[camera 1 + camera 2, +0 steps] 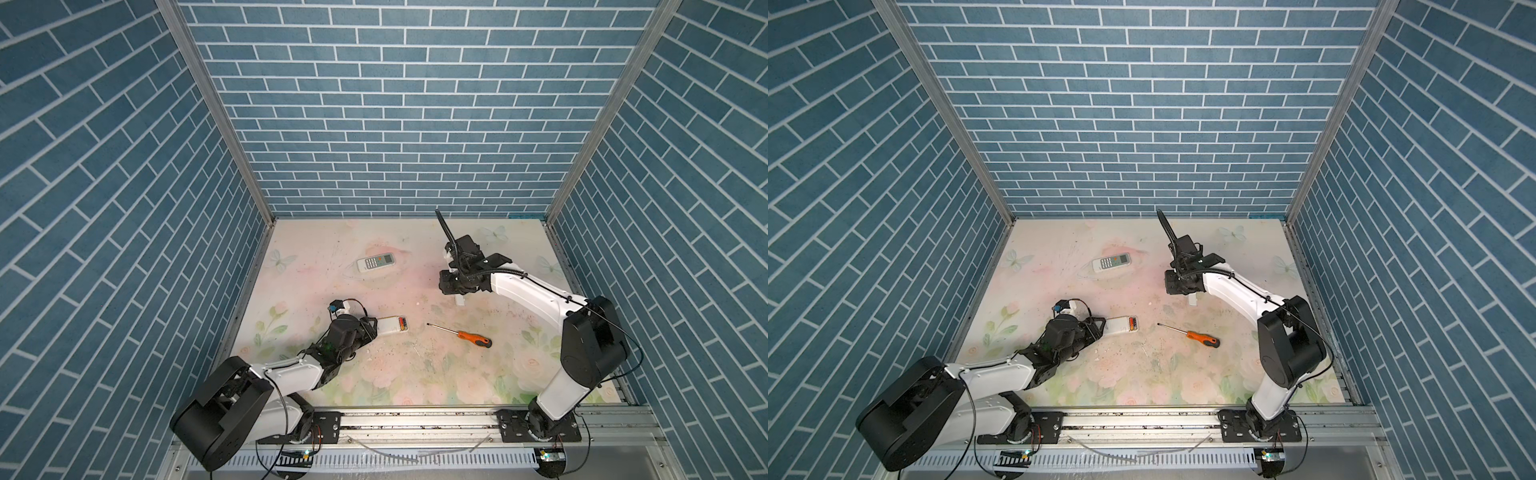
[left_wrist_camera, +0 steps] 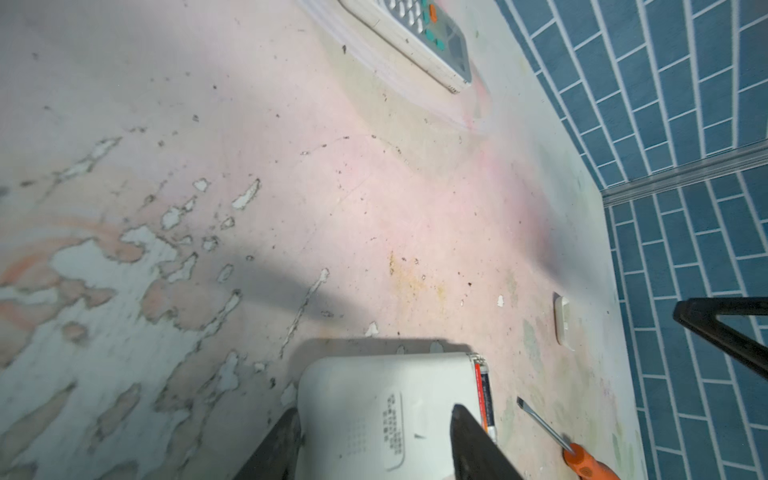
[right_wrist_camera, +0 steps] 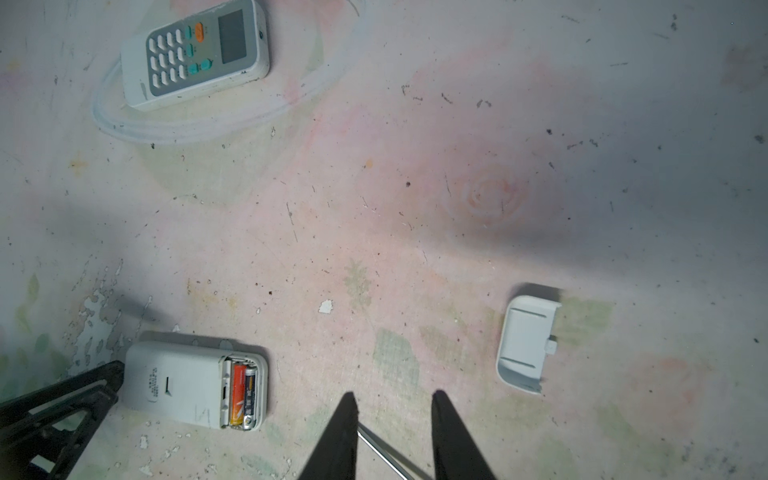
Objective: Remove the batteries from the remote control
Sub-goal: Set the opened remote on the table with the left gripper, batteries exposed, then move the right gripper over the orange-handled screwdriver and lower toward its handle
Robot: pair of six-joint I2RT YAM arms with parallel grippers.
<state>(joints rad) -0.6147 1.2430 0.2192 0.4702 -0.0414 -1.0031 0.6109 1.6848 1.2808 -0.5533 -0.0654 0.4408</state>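
A white remote control [image 1: 388, 325] [image 3: 178, 382] lies face down on the table. Its battery bay at one end is uncovered. Two batteries [image 3: 243, 394] [image 2: 483, 395] sit side by side in it, one orange and one black. My left gripper [image 1: 373, 328] [image 2: 374, 409] is at the remote's other end, open. One of its fingers [image 2: 286, 436] is against the remote's edge and the other crosses over its back. My right gripper [image 1: 449, 286] [image 3: 392, 399] hovers over the table's middle right, open with nothing between its fingers.
A second white remote [image 1: 376, 262] [image 3: 195, 54] lies face up farther back on a pale printed ring. An orange-handled screwdriver [image 1: 465, 336] [image 2: 582, 457] lies right of the opened remote. A white battery cover [image 3: 528, 345] [image 1: 459, 300] rests under the right arm. Blue brick walls enclose the table.
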